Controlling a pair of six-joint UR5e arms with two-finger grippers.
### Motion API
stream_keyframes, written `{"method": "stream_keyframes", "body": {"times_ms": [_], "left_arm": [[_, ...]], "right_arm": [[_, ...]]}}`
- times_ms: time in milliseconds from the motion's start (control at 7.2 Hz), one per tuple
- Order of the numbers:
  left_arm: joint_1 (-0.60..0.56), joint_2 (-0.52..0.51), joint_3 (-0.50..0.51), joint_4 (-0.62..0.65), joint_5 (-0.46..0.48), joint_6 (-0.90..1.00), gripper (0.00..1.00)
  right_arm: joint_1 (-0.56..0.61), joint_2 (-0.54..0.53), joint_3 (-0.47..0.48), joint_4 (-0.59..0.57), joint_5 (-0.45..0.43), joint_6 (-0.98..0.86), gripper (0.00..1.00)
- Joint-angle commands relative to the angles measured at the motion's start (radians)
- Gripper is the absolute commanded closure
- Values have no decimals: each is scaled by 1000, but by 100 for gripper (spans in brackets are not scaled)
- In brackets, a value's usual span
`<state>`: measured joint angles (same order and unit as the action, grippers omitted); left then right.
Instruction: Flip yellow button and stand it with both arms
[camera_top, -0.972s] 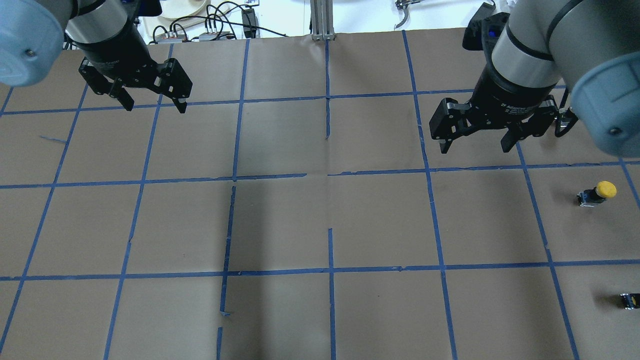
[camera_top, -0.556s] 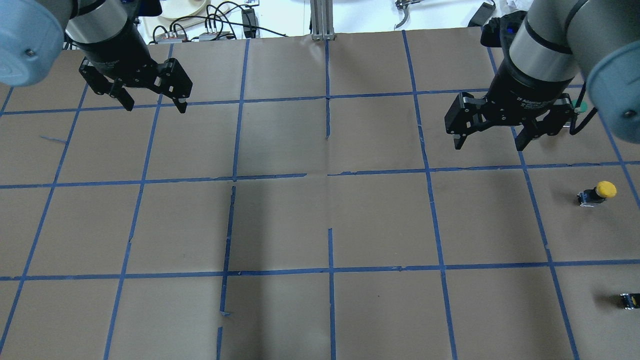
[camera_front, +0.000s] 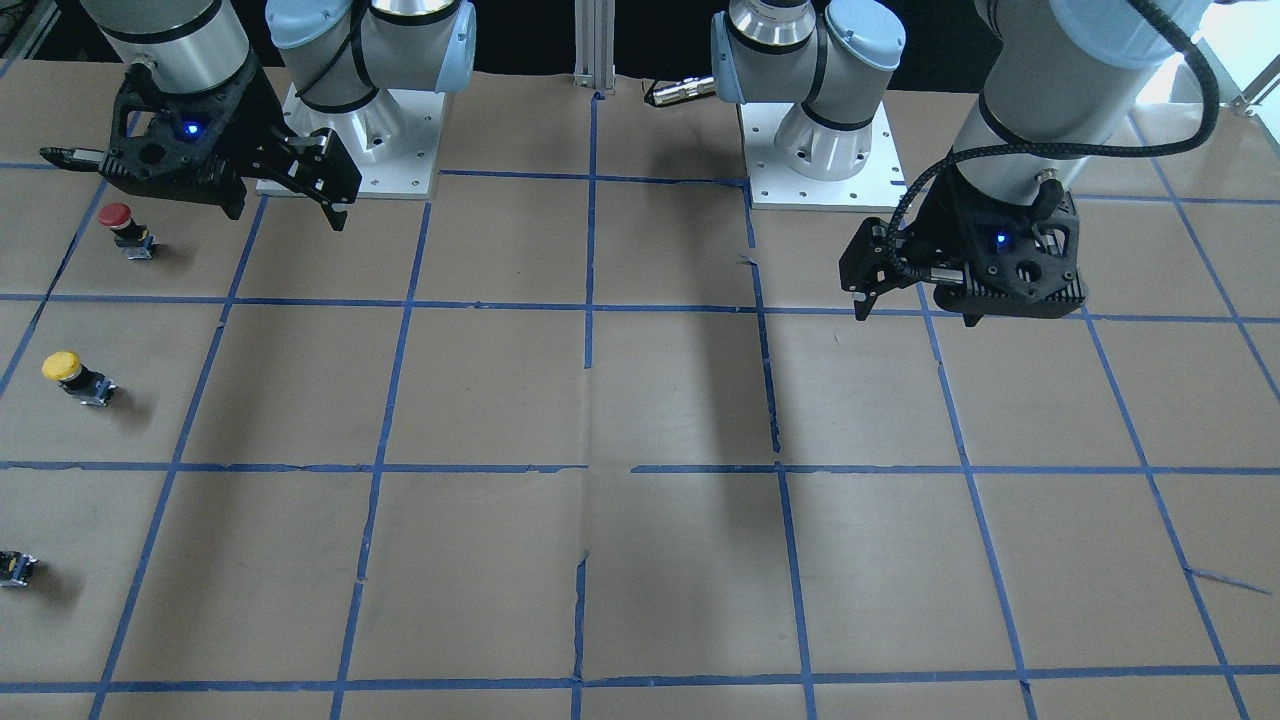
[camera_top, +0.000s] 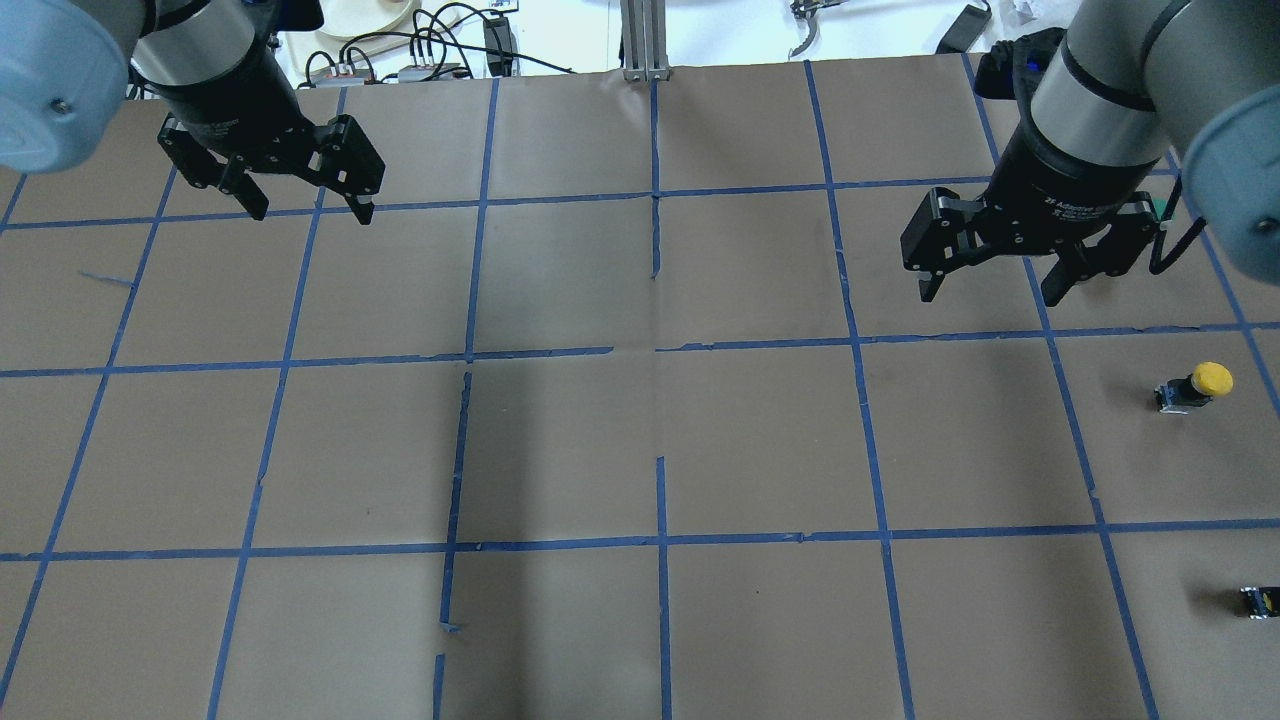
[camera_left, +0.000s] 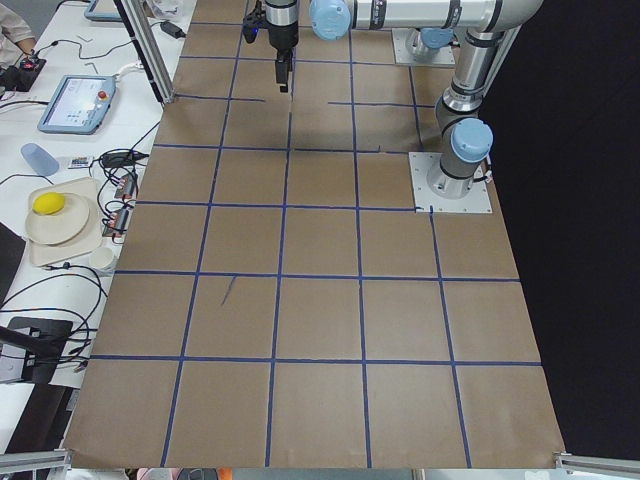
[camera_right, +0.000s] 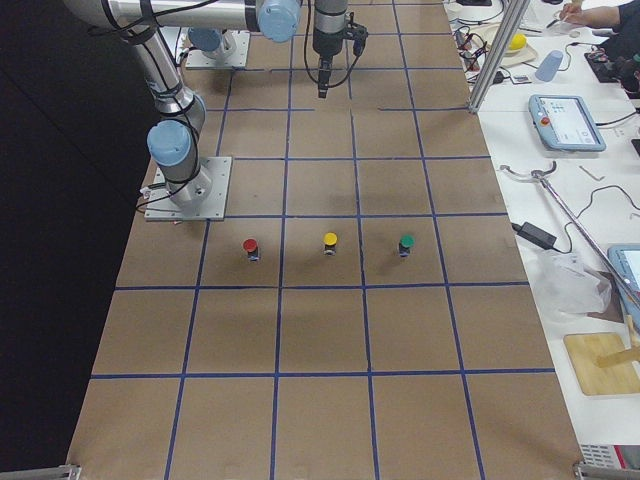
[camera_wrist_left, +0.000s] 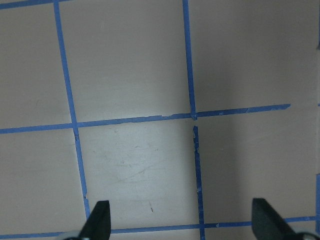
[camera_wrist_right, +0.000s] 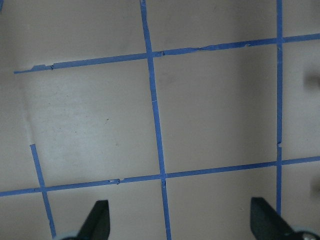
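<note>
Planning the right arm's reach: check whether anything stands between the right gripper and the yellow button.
Nothing visible blocks it. The open right gripper hangs above the table, with the yellow button further outboard. Only the red-capped button stands near that route, one square closer to the robot's base.

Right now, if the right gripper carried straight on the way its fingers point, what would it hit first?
Most likely the bare table paper: the right gripper points down, and its wrist view shows only paper and blue tape ahead. The yellow button lies off to the side.
</note>
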<state>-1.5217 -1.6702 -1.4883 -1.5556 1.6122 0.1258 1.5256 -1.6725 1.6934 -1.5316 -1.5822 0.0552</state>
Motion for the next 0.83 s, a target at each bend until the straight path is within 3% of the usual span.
{"method": "stream_keyframes", "body": {"times_ms": [0, 694], "left_arm": [[0, 0, 0, 2, 2, 0, 0], [0, 0, 0, 2, 0, 0, 0]], "right_arm": [[-1, -1, 8, 1, -1, -2, 0], [1, -55, 8, 71, 1, 0, 0]]}}
